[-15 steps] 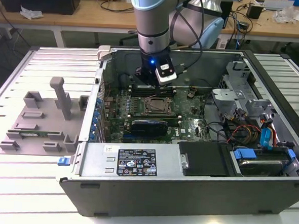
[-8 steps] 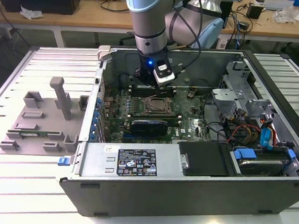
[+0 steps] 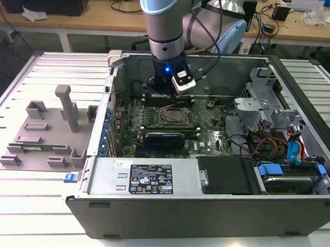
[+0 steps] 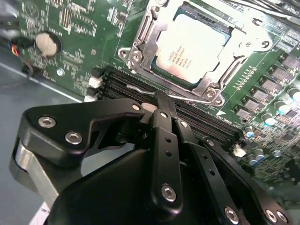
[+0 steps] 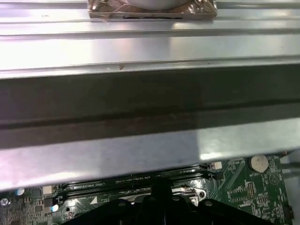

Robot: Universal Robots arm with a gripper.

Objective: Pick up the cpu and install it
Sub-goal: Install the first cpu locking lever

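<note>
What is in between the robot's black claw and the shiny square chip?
In the second wrist view, black memory slots and the socket's metal frame lie between the gripper and the cpu, which sits in the socket.

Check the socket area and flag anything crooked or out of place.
The socket's metal lever is not latched down and sticks out over the memory slots. In the second wrist view the cpu lies flat and square inside the socket frame, with the gripper shut and empty beside the memory slots. No other loose parts or damage show on the motherboard.
</note>
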